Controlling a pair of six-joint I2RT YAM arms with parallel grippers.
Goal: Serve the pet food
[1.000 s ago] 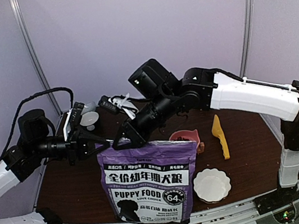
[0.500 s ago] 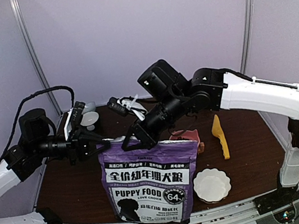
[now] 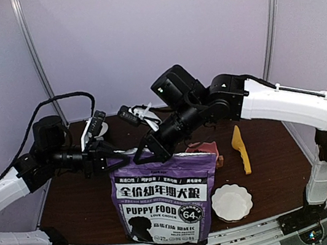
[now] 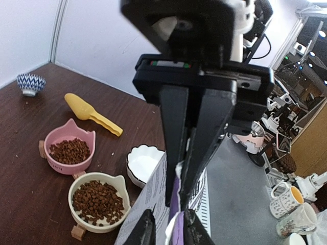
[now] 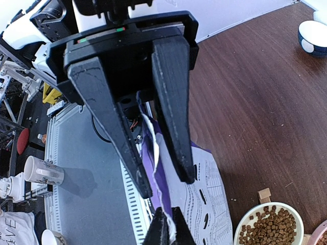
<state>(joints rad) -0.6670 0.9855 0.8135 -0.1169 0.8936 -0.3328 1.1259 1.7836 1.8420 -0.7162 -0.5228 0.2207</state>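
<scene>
TOP VIEW
Bag (image 3: pixel 163 197): purple, upright on the table (image 3: pixel 76 198), label facing the camera.
Left gripper (image 3: pixel 116 156): at the bag's top left corner.
Right gripper (image 3: pixel 146 156): on the bag's top edge, just right of the left gripper.
Pink bowl (image 3: pixel 205 148): just behind the bag's top right corner; its contents are too small to judge here.
Scoop (image 3: pixel 240 149): yellow, lying flat, right of the bag and beyond the pink bowl.
Dish (image 3: pixel 231 202): white, scalloped, just right of the bag's lower half.

LEFT WRIST VIEW
Left gripper (image 4: pixel 167 217): jaws apart, with the bag's (image 4: pixel 148 204) top edge between them; contact cannot be told.
Right gripper (image 4: pixel 180 196): facing the camera, fingers nearly together on the same edge.
Pet food (image 4: pixel 97 200): brown kibble in a cream bowl (image 4: pixel 122 204) behind the bag; more lies in the pink bowl (image 4: pixel 64 167) next to it.
Blue bowl (image 4: pixel 29 84): well away from the bag, at the far end of the table.

RIGHT WRIST VIEW
Right gripper (image 5: pixel 166 227): jaws closed, pinching the bag's (image 5: pixel 204 189) pale top edge.
Left gripper (image 5: pixel 167 185): fingers spread, straddling that edge.
Pet food (image 5: pixel 268 227): in the cream bowl, close beside the bag.
</scene>
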